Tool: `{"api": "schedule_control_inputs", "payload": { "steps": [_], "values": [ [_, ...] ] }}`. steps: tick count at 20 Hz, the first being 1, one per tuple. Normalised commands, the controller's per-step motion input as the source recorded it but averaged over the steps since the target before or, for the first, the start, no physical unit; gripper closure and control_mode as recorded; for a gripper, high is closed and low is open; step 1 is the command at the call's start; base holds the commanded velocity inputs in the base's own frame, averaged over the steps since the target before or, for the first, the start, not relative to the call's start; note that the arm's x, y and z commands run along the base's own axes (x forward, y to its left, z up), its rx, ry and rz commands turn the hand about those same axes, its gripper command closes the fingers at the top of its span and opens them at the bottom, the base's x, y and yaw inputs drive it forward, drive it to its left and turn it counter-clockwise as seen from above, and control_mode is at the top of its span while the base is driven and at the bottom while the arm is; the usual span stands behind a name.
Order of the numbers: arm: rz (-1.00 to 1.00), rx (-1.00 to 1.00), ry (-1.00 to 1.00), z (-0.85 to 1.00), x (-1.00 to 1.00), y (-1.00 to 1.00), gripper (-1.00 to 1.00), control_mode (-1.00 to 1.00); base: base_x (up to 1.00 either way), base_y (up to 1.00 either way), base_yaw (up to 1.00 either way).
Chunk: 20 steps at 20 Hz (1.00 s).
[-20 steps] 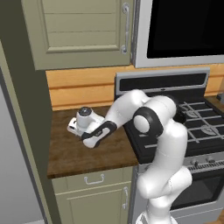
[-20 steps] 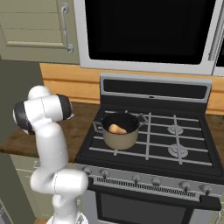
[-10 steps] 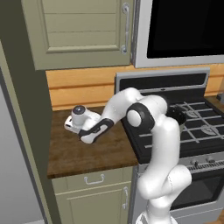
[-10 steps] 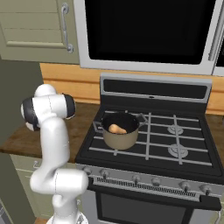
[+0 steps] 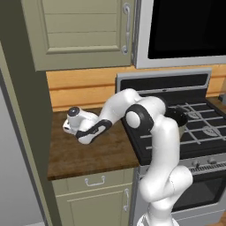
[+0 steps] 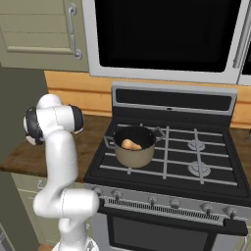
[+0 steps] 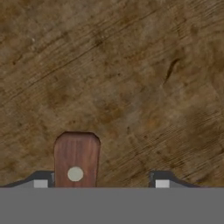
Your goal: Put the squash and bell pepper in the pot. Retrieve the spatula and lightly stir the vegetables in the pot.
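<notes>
Moved: since the earlier pictures the arm has swung further left over the worktop, carrying the hand away from the stove; pot and squash have not shifted.

Left base: the hand hangs low over the back left of the worktop, wrist turned down toward the wood. Its fingers are hidden beneath the hand, so this view does not say how wide they stand. The pot sits well off to the tool's right, mostly behind the elbow.

Right base: the pot stands on the front left burner of the stove, with the squash lying inside it. No red pepper can be made out in the pot from here; whether one lies hidden below the rim I cannot tell.

Hand: the tool looks straight down on bare wood. A brown wooden handle end with a pale rivet, probably the spatula, rises just inside one fingertip; the other fingertip stands well apart from it. The tool is spread wide and grips nothing yet.

Progress: squash is in the pot, so that part looks done. Pepper: unconfirmed. Fetching the handle looks to be the step in hand; closing on it, carrying it to the pot and stirring are all left.
</notes>
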Motion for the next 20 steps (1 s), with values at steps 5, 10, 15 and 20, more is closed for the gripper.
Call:
{"api": "schedule_control_inputs", "payload": {
  "steps": [5, 10, 15, 20],
  "values": [
    [0.00, 0.00, 0.00, -0.36, -0.40, -0.34, 1.00, -1.00, 0.00, 0.00, 0.00],
    [0.00, 0.07, 0.00, -0.09, -0.25, -0.30, 1.00, -1.00, 0.00, 0.00, 0.00],
    [0.00, 0.10, 0.00, 0.03, -0.26, -0.23, 1.00, -1.00, 0.00, 0.00, 0.00],
    [0.00, 0.12, -0.05, 0.73, -0.68, -0.14, 1.00, -1.00, 0.00, 0.00, 0.00]
  ]
}}
